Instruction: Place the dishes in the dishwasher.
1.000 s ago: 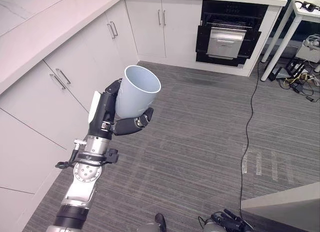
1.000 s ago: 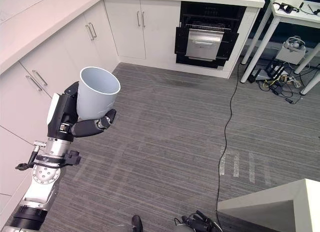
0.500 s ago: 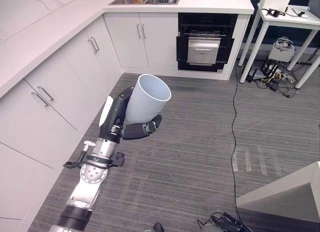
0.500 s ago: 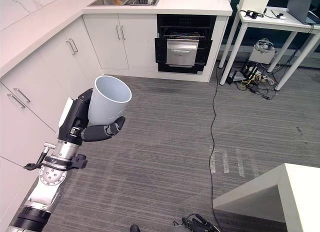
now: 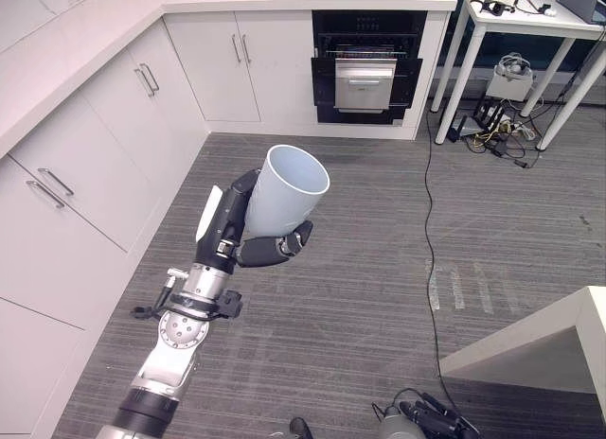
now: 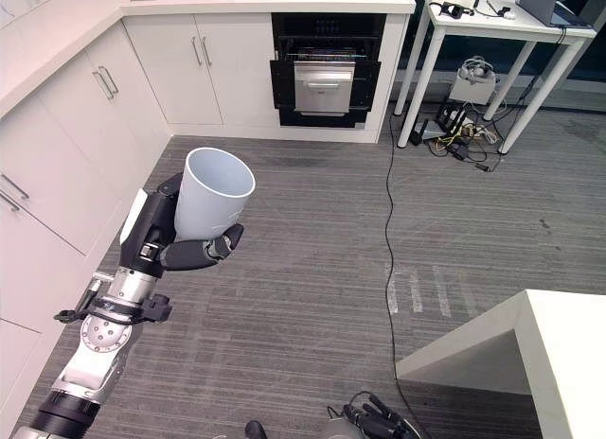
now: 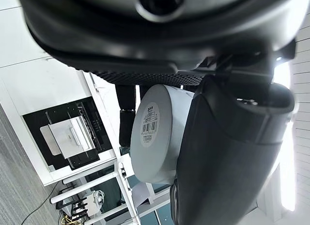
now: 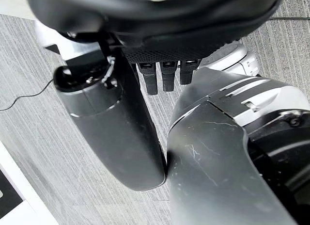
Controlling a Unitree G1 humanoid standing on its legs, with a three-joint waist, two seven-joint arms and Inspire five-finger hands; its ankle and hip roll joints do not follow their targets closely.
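grey floor with a black cord lying across.

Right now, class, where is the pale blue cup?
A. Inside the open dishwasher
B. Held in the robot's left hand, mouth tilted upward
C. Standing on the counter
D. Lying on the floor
B: the left robot hand has its fingers and thumb curled round the pale blue cup, held above the grey floor.
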